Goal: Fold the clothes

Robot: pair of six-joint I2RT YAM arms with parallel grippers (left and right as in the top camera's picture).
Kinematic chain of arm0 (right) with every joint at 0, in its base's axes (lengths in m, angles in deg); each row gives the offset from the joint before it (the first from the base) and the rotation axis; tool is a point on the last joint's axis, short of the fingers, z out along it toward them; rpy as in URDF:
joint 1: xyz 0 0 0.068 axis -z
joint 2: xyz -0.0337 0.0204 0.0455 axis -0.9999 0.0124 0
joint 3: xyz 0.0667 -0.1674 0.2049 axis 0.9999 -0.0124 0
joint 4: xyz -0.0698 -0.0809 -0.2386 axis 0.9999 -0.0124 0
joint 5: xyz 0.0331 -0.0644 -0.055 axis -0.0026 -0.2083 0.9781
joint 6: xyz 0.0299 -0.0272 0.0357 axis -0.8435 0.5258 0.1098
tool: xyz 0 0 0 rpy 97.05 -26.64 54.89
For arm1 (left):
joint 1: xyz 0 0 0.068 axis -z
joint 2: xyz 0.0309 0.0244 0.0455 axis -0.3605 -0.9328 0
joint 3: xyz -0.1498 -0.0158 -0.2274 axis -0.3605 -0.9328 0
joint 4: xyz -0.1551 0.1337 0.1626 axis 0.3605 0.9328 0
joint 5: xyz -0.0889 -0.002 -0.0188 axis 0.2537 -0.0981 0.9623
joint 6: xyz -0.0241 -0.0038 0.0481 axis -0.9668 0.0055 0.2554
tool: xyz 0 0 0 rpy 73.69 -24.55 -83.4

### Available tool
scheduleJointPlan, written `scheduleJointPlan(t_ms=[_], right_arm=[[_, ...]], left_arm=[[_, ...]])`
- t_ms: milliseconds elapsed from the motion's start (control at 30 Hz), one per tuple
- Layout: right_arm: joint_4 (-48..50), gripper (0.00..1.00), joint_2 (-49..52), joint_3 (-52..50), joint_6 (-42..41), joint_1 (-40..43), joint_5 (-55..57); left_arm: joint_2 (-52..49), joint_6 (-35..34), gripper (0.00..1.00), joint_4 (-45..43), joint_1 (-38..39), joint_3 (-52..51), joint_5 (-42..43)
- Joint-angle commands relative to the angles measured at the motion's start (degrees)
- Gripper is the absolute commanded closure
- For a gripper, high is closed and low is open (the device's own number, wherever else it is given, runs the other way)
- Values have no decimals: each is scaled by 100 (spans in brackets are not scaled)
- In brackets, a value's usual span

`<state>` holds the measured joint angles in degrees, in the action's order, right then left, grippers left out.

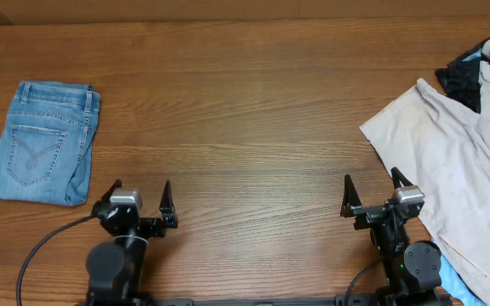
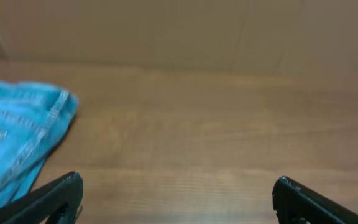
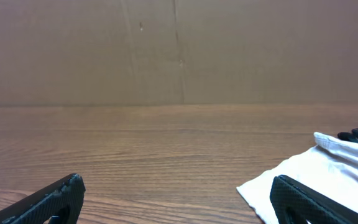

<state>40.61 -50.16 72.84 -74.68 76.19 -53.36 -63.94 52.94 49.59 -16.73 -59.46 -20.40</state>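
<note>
The light-blue jeans [image 1: 45, 140] lie folded into a compact rectangle at the table's left, a curve-stitched back pocket facing up. Their edge also shows at the left of the left wrist view [image 2: 17, 140]. My left gripper [image 1: 140, 194] is open and empty near the front edge, just right of the jeans and apart from them; its fingers show in the left wrist view [image 2: 176, 193]. My right gripper [image 1: 373, 189] is open and empty near the front edge at the right, its right finger beside a cream cloth; it also shows in the right wrist view [image 3: 176, 193].
A pile of unfolded clothes sits at the right: a cream garment [image 1: 458, 161], also in the right wrist view [image 3: 316, 171], with a dark patterned piece [image 1: 466, 76] behind it. A light-blue item [image 1: 453, 285] peeks out at the front right. A cardboard wall [image 3: 179, 50] backs the table.
</note>
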Motion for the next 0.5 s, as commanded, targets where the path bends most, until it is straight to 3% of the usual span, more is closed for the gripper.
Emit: scheduleJointPlan(t_ms=[0,467], right_arm=[[28,0,-57,-61,39,28,-2],[28,0,-57,-61,39,28,-2]], left_arm=[[400,-83,0,-894,-26,-713,111],[431,24,0,-706,-28,-688,122]])
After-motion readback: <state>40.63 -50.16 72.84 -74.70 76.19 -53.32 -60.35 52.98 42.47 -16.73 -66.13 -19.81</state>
